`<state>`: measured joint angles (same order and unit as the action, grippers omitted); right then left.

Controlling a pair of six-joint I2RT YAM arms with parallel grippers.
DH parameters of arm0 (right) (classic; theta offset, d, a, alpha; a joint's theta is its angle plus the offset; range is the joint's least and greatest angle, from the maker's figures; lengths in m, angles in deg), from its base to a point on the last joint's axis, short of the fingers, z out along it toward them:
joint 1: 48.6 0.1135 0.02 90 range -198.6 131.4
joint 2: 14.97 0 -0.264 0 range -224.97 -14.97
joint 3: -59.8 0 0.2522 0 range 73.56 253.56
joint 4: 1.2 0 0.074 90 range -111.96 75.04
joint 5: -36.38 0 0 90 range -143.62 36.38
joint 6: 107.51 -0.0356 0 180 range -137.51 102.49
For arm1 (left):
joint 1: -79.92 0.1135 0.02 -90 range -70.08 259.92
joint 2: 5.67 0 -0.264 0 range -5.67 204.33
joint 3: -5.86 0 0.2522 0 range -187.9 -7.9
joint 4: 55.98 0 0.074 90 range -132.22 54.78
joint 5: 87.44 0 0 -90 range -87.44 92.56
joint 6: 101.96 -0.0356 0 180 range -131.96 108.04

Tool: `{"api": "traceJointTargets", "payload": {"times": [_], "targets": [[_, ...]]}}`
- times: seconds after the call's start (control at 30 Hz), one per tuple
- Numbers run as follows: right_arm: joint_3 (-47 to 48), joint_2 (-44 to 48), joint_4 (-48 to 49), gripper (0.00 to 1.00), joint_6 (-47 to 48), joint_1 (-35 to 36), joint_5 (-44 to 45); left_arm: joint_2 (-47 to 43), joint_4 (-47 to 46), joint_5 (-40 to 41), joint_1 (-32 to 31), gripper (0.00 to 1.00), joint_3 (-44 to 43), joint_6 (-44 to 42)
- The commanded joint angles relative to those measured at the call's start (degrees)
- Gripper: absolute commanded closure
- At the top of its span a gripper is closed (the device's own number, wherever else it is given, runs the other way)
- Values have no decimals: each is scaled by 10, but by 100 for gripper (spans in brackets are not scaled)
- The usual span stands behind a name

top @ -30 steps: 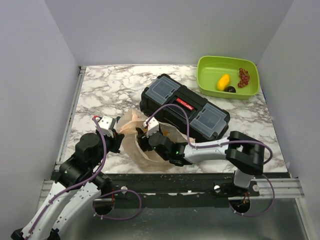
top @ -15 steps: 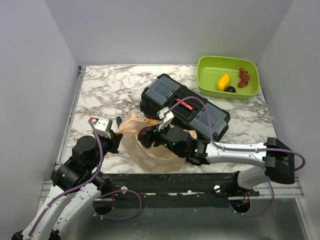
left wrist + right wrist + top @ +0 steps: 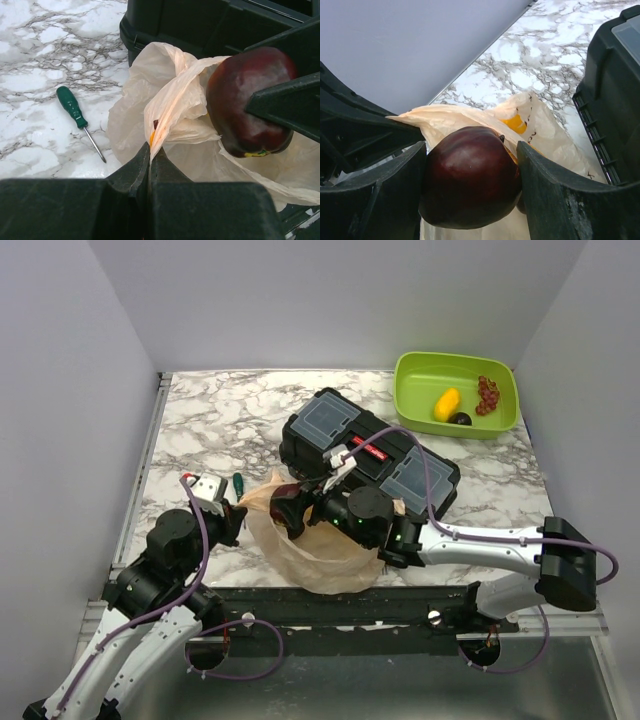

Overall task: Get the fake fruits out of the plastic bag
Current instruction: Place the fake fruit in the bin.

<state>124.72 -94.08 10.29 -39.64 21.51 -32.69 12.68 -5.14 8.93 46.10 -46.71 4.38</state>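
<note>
The marble bench [image 3: 200,420] fills the middle of the overhead view. A black toolbox [image 3: 322,430] lies slantwise across its centre. The plastic bag [image 3: 320,555] lies crumpled just below the toolbox, at the lower centre of the frame, its upper edge against the box. A green tub [image 3: 418,390] stands in the upper right corner, well apart from the bag.

The left gripper [image 3: 150,160] is closed narrowly, pinching a fold of the bag's rim. The right gripper [image 3: 471,190] clamps a dark red apple [image 3: 465,170] between its fingers, just over the bag's open upper-left end.

In the tub lie a lemon [image 3: 447,403], a plum [image 3: 460,419] just beside it, and red grapes [image 3: 488,394]. A green-handled screwdriver [image 3: 75,112] lies on the bench left of the bag.
</note>
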Motion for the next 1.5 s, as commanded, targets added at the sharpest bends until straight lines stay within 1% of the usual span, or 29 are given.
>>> {"api": "traceJointTargets", "payload": {"times": [0.0, 0.1, 0.17, 0.27, 0.33, 0.53, 0.63, 0.77, 0.87, 1.13, 1.33, 1.47], "targets": [[19, -13, 93, 99, -11, -7, -17, 8, -10, -13, 1, 100, 4, -1], [22, -33, 169, 99, -6, -15, -17, 8, -13, -18, 1, 100, 4, -2], [39, -55, 193, 99, -5, -22, -22, 9, -13, -17, 1, 100, 4, -3], [96, -78, 150, 99, 2, -26, -26, 8, -9, -10, 1, 100, 3, -2], [103, -74, 144, 99, 16, -27, -23, 2, -9, -5, 1, 100, 3, 0], [70, -11, 119, 99, 52, -28, 46, -9, -5, 20, 2, 100, 3, 8], [44, 30, 110, 99, 79, -30, 98, -10, -5, 26, 2, 100, 4, 9], [18, 78, 93, 99, 118, -46, 153, -8, -5, 25, 2, 100, 3, 10], [15, 103, 67, 99, 139, -67, 195, -5, -4, 26, 2, 100, 3, 10], [16, 137, -12, 99, 136, -182, 241, 2, -3, 22, 2, 100, 3, 10], [19, 143, -59, 99, 106, -316, 226, 7, -6, 21, 3, 100, 4, 9], [21, 101, -62, 99, 106, -415, 222, 16, -9, 13, 3, 100, 4, 9]]}}
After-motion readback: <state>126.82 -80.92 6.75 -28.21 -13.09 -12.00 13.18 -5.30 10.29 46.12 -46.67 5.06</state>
